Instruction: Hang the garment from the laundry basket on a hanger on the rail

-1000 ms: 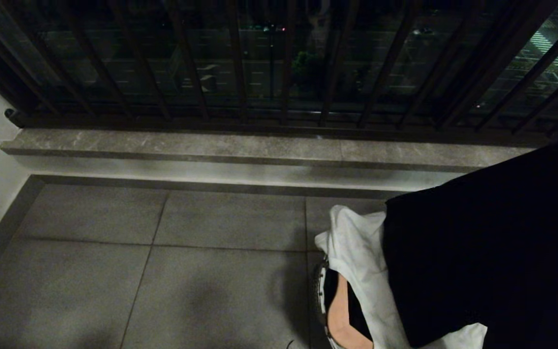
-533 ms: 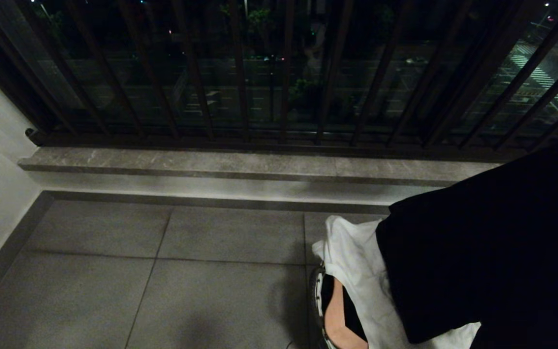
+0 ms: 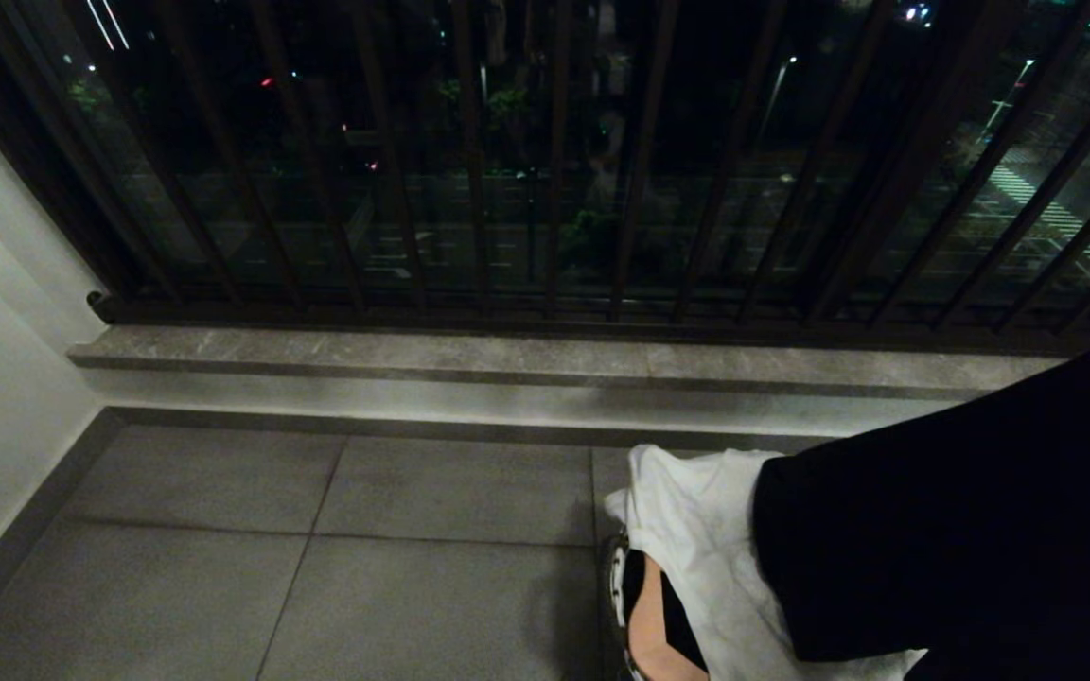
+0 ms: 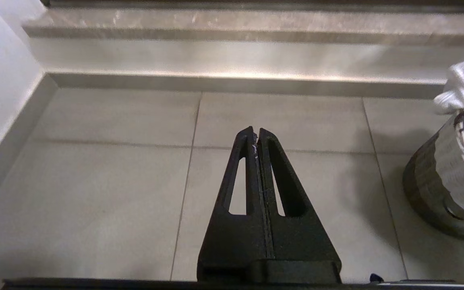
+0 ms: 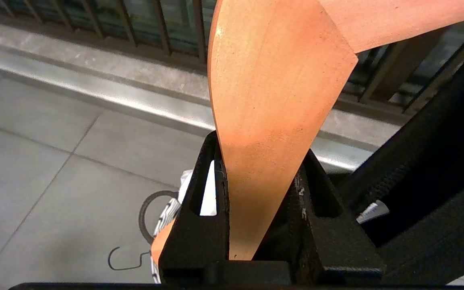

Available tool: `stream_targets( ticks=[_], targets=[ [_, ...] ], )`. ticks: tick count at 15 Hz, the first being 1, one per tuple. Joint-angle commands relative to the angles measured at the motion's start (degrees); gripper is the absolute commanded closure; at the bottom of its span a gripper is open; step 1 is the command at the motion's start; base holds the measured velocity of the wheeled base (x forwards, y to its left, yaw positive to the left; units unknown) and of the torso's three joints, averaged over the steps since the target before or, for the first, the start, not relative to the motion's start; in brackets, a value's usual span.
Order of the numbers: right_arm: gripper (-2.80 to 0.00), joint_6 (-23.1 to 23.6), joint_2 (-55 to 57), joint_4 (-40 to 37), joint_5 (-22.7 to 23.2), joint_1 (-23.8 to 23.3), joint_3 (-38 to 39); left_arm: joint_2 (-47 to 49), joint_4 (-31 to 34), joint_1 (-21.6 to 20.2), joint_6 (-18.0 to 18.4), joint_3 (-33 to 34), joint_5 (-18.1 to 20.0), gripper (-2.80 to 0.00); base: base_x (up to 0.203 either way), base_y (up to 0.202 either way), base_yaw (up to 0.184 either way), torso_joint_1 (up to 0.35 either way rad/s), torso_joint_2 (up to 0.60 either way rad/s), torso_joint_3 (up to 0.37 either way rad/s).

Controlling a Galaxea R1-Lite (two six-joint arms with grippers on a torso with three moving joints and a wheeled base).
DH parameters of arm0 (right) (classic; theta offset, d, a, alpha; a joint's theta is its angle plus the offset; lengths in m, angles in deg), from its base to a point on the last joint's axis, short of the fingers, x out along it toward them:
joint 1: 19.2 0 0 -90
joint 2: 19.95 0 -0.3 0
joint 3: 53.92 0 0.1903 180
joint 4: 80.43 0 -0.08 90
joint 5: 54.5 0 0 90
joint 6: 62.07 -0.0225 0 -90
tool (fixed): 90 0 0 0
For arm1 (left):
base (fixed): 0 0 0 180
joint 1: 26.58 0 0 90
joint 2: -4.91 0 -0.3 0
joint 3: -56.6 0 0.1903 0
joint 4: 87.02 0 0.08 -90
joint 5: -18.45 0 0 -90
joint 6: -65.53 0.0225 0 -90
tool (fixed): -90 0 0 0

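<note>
No text, label, brand, number or sign can be read in any of the views (neither from the head nor from either wrist).

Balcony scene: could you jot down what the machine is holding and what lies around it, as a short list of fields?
place: tiled floor by a dark railing at night
right end effector: shut on a wooden hanger
black garment: draped beside that hanger
left end effector: shut, empty, over the floor
laundry basket: on the floor
white cloth: spilling over the basket's rim
</note>
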Motion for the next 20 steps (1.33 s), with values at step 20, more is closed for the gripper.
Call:
stream_targets(
  ticks=[20],
  targets=[
    [0.00,0.0,-1.1,0.1,2.9,-2.4,1.3,0.0,0.0,0.0,0.1,0.0,0.0,0.00,0.000,0.000,0.000,0.001,0.00,0.136]
  ],
)
